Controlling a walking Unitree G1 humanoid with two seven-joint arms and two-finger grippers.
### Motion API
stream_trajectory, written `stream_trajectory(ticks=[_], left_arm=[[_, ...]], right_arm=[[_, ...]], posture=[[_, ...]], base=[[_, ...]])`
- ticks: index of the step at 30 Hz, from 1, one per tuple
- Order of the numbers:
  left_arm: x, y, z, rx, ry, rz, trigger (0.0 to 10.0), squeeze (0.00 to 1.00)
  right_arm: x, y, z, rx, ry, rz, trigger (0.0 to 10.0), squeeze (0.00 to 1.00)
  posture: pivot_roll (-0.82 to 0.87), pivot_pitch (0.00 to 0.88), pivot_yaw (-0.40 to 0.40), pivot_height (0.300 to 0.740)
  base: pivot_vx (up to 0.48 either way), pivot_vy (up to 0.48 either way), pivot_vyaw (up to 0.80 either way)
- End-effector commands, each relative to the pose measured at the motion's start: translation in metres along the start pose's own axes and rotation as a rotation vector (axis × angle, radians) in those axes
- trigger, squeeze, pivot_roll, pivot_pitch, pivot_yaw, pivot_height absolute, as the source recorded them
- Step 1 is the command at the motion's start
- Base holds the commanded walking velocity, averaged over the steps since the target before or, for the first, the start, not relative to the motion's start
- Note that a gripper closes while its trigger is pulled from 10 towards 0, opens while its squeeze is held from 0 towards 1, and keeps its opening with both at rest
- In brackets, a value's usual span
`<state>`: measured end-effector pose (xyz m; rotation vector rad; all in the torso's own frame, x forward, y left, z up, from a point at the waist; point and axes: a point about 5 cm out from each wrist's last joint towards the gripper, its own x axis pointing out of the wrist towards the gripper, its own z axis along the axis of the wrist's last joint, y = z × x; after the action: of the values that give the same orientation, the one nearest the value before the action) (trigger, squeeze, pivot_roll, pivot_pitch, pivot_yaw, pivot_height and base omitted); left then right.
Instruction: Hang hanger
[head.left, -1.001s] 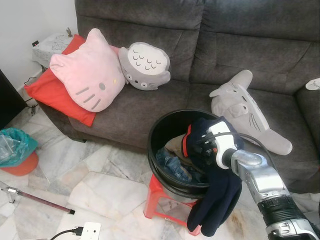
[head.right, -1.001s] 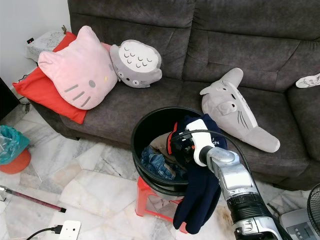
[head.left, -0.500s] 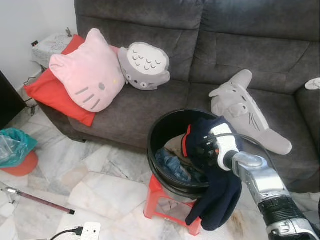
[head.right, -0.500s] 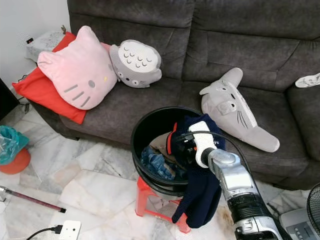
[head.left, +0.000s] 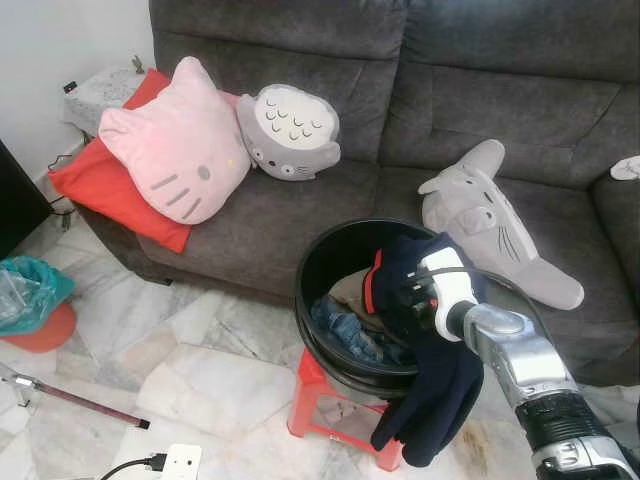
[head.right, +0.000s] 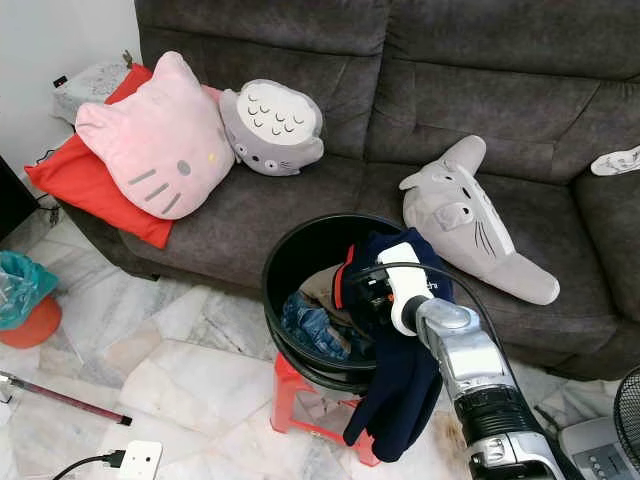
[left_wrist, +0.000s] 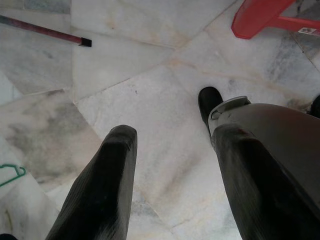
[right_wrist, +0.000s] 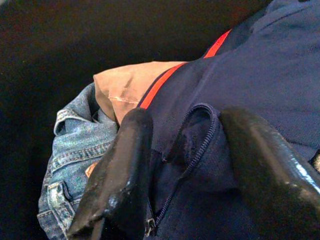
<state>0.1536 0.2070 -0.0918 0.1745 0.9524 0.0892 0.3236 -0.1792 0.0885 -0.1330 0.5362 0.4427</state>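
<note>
Navy jacket (head.right: 400, 400) with red trim drapes over the near right rim of the black bucket (head.right: 290, 262) on a red stool (head.right: 290, 395). Right gripper (right_wrist: 185, 165) sits on the jacket's zipper, fingers parted with cloth between them. Left gripper (left_wrist: 170, 165) hangs spread above marble floor (left_wrist: 150, 75); a green hanger (left_wrist: 11, 175) lies on it nearby.

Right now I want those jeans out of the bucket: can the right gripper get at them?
Probably not directly. The right gripper is open around the navy jacket, which drapes over the black bucket rim and partly covers the jeans. The jacket would likely need shifting first.
</note>
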Motion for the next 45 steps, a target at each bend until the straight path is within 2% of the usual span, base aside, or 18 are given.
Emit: stream_trajectory(ticks=[1, 18, 23, 27, 29, 32, 35, 40, 43, 44, 45], left_arm=[[-0.002, 0.000, -0.007, 0.017, 0.027, -0.005, 10.0, 0.00], [-0.002, 0.001, -0.007, 0.018, 0.028, -0.003, 10.0, 0.00], [-0.002, 0.001, -0.007, 0.021, 0.028, -0.001, 10.0, 0.00], [-0.002, 0.001, -0.007, 0.024, 0.027, 0.002, 10.0, 0.00], [-0.002, 0.001, -0.007, 0.023, 0.027, 0.003, 10.0, 0.00], [-0.001, 0.001, -0.007, 0.025, 0.025, 0.001, 10.0, 0.00], [-0.001, 0.001, -0.007, 0.026, 0.024, 0.001, 10.0, 0.00], [-0.001, 0.001, -0.007, 0.025, 0.023, 0.003, 10.0, 0.00], [-0.001, 0.001, -0.007, 0.024, 0.023, 0.005, 10.0, 0.00], [-0.001, 0.002, -0.007, 0.024, 0.022, 0.006, 10.0, 0.00], [-0.001, 0.002, -0.007, 0.024, 0.022, 0.007, 10.0, 0.00]], right_arm=[[0.001, 0.000, 0.004, -0.009, -0.008, 0.003, 0.0, 0.00], [0.002, 0.000, 0.002, -0.012, -0.006, -0.015, 0.0, 0.00], [-0.001, -0.005, 0.007, 0.003, -0.054, -0.075, 0.0, 0.00], [-0.009, -0.007, 0.017, 0.056, -0.182, -0.131, 0.0, 0.00], [-0.011, -0.007, 0.018, 0.071, -0.204, -0.139, 0.0, 0.00], [-0.020, -0.002, 0.017, 0.131, -0.297, -0.153, 0.0, 0.00], [-0.022, 0.002, 0.016, 0.150, -0.318, -0.146, 0.0, 0.00], [-0.024, 0.011, 0.006, 0.166, -0.294, -0.135, 0.0, 0.00], [-0.025, 0.011, 0.000, 0.177, -0.275, -0.167, 0.0, 0.00], [-0.027, 0.007, -0.011, 0.203, -0.231, -0.260, 0.0, 0.00], [-0.029, 0.005, -0.014, 0.230, -0.226, -0.302, 0.0, 0.00]], posture=[[-0.08, 0.085, 0.016, 0.740], [-0.07, 0.087, 0.019, 0.740], [-0.08, 0.088, 0.019, 0.740], [-0.08, 0.087, 0.018, 0.740], [-0.08, 0.087, 0.018, 0.740], [-0.08, 0.087, 0.019, 0.740], [-0.08, 0.087, 0.018, 0.740], [-0.08, 0.085, 0.016, 0.740], [-0.08, 0.085, 0.015, 0.740], [-0.08, 0.086, 0.016, 0.740], [-0.08, 0.087, 0.017, 0.740]], base=[[0.000, 0.000, 0.00], [0.000, 0.000, 0.00], [0.000, 0.000, 0.00], [0.000, 0.000, 0.00], [0.000, 0.000, 0.00], [0.000, 0.000, 0.00], [0.000, 0.000, 0.00], [0.000, 0.000, 0.00], [0.000, 0.000, 0.00], [0.000, 0.000, 0.00], [0.000, 0.000, 0.00]])
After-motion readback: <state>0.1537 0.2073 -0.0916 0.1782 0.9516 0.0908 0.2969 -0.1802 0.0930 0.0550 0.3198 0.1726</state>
